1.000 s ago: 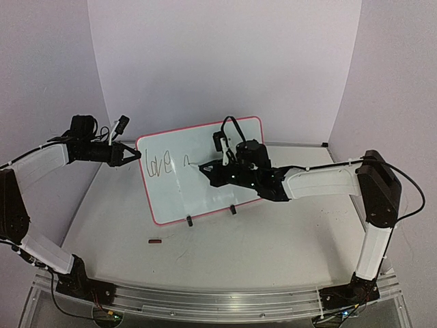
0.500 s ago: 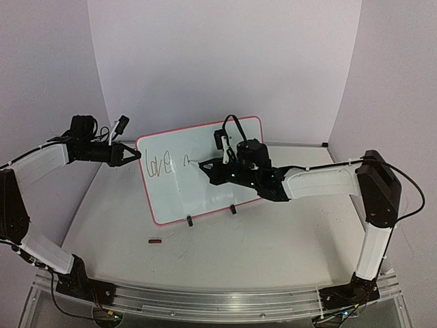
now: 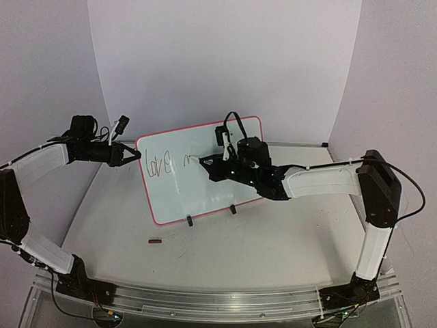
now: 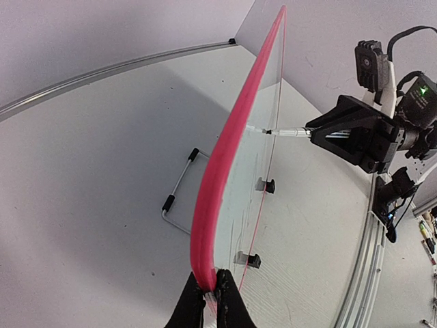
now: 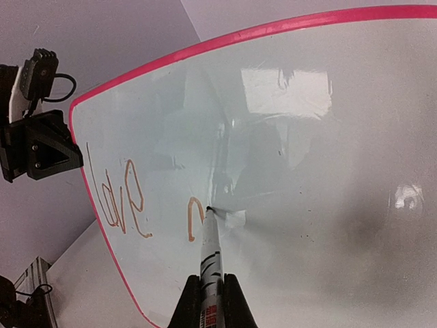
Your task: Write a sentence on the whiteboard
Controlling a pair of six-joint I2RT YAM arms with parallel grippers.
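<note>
Two pinches: left gripper (image 4: 210, 295) on the rim of our standing glossy white red-framed whiteboard (image 3: 179, 195), right gripper (image 5: 212, 292) on a slim pale marker (image 5: 211, 249) writing the orange-brown handwritten sentence (image 5: 121, 198). Overpressing could topple the board.

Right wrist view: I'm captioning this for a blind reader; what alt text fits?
The right claw holds a marker with its tip against the pink-framed whiteboard, where the sentence so far reads "love" plus one curved stroke. At the left edge, the left claw pinches the board's frame.
</note>
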